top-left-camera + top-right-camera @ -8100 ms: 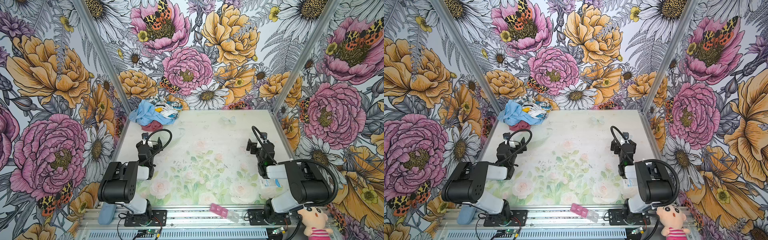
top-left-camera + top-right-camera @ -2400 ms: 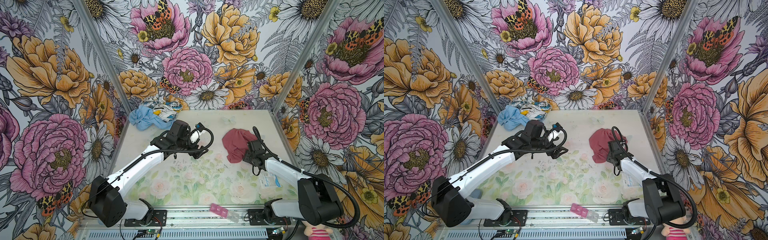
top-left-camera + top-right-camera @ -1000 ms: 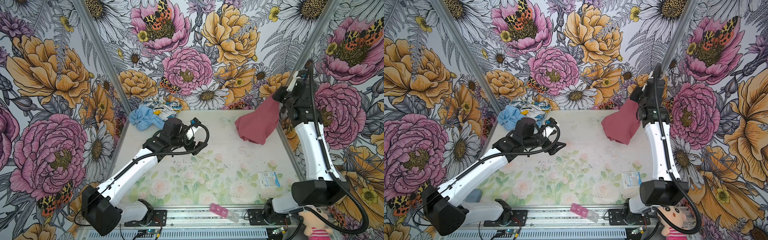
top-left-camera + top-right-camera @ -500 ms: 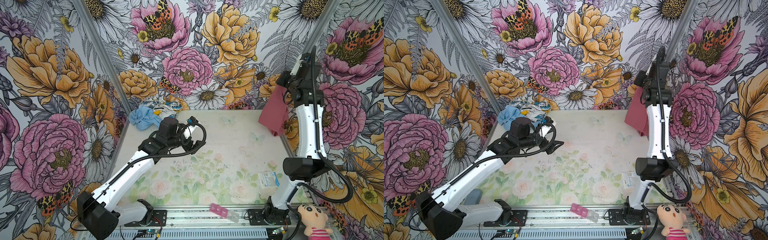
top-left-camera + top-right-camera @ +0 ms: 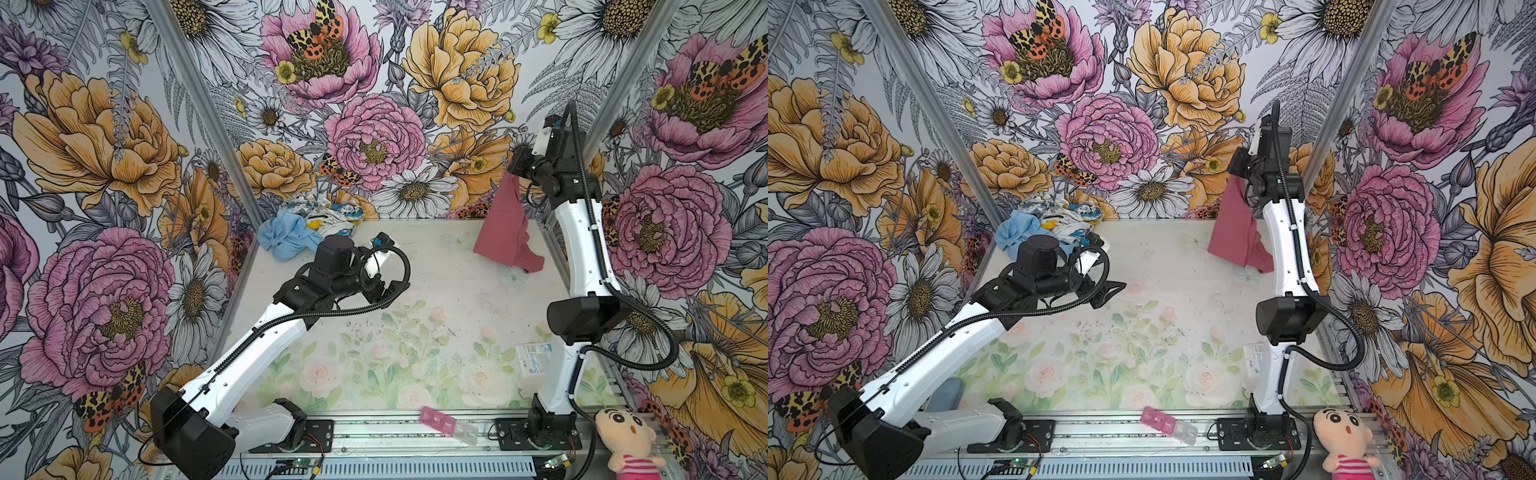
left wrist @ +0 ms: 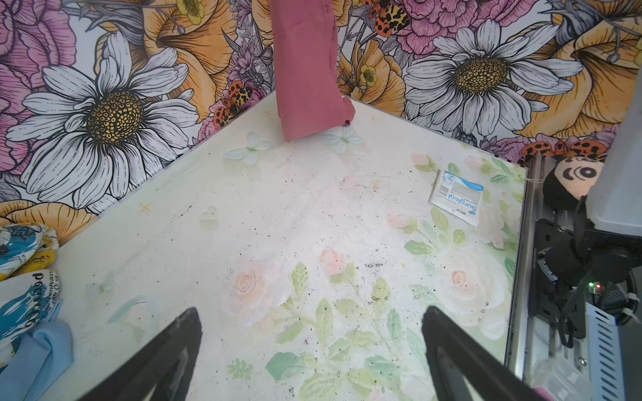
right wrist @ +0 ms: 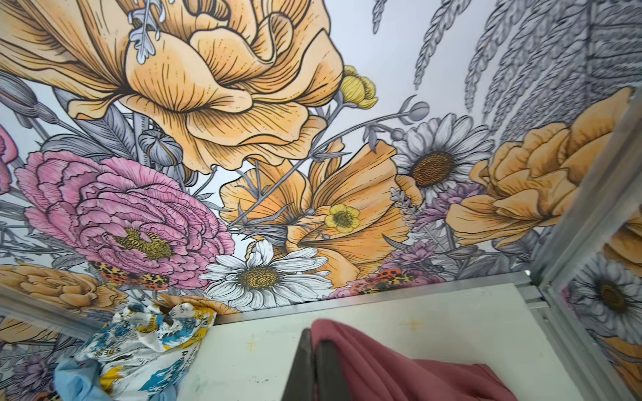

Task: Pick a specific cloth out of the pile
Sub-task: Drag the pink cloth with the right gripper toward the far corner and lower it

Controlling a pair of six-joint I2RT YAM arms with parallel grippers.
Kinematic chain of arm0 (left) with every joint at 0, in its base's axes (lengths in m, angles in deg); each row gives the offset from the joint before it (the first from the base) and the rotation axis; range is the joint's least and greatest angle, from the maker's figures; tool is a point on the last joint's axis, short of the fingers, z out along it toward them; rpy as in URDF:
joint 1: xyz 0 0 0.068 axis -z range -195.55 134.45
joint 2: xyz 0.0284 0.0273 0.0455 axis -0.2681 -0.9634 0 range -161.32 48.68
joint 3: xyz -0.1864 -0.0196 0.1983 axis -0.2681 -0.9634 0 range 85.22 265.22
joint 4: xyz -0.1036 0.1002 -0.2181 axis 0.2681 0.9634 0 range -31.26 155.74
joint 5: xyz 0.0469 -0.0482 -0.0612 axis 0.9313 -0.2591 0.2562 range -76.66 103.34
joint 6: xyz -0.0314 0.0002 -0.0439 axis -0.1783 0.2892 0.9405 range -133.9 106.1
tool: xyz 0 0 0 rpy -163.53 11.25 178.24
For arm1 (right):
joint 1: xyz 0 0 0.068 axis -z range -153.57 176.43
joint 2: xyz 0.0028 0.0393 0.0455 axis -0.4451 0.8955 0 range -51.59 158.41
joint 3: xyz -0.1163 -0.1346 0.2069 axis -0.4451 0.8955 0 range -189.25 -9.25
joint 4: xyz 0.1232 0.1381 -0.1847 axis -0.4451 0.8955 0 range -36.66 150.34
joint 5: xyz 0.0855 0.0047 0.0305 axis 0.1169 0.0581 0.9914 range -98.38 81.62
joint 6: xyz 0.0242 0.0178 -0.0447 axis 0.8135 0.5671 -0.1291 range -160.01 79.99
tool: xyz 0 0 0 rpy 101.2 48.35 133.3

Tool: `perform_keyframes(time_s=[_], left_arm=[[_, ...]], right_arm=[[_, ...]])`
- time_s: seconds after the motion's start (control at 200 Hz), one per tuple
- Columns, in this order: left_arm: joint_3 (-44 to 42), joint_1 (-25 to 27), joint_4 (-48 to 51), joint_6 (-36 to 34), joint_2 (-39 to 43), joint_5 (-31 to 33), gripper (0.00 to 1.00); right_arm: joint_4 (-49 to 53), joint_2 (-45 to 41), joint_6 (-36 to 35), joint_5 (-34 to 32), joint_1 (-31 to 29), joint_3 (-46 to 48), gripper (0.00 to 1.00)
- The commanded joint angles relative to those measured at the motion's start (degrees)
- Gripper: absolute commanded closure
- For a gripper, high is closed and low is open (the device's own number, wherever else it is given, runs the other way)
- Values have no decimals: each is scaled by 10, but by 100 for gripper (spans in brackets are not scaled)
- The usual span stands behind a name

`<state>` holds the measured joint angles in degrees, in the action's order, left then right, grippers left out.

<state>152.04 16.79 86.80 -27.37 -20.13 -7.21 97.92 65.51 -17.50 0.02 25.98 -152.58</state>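
Observation:
The rose-red cloth [image 5: 505, 224] [image 5: 1235, 232] hangs limp at the back right, its lower edge just above the table. My right gripper [image 5: 512, 172] [image 5: 1235, 174] is raised high and shut on its top edge; the right wrist view shows the fingers pinching a fold [image 7: 314, 335] of the cloth [image 7: 399, 364]. The pile [image 5: 307, 226] [image 5: 1046, 224] lies in the back left corner, a light blue cloth [image 5: 286, 237] against a white printed one [image 5: 332, 216]. My left gripper [image 5: 388, 266] [image 6: 311, 312] hovers open and empty just right of the pile. The left wrist view shows the cloth [image 6: 307, 69] hanging far off.
A white and blue surgical packet [image 5: 534, 359] [image 6: 457, 194] lies on the table near the right arm's base. A pink plastic piece [image 5: 444, 424] rests on the front rail, and a plush doll [image 5: 627, 440] sits at the front right. Flowered walls enclose three sides.
My right gripper carried the cloth higher beside the right wall, then shifted it a little to the left. My left gripper drew back slightly toward the pile and stayed open.

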Motion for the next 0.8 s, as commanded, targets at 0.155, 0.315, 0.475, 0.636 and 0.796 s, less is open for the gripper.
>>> perform_keyframes(time_s=[0.155, 0.315, 0.475, 0.636, 0.796], left_arm=[[-9, -6, -7, -2, 6, 13, 1], [-6, -7, -7, -1, 1, 9, 1], [-5, -7, -7, -1, -3, 6, 1], [-4, -9, -7, 0, -8, 0, 1], [-5, -9, -7, 1, -7, -1, 1]], right_arm=[[-15, -56, -5, -65, 17, 64, 100], [-16, -121, -30, -122, 63, 180, 100], [-16, -155, -64, -150, 101, 252, 100], [-17, -149, -97, -189, 103, 277, 100], [-17, -98, -95, -158, 88, 276, 100]])
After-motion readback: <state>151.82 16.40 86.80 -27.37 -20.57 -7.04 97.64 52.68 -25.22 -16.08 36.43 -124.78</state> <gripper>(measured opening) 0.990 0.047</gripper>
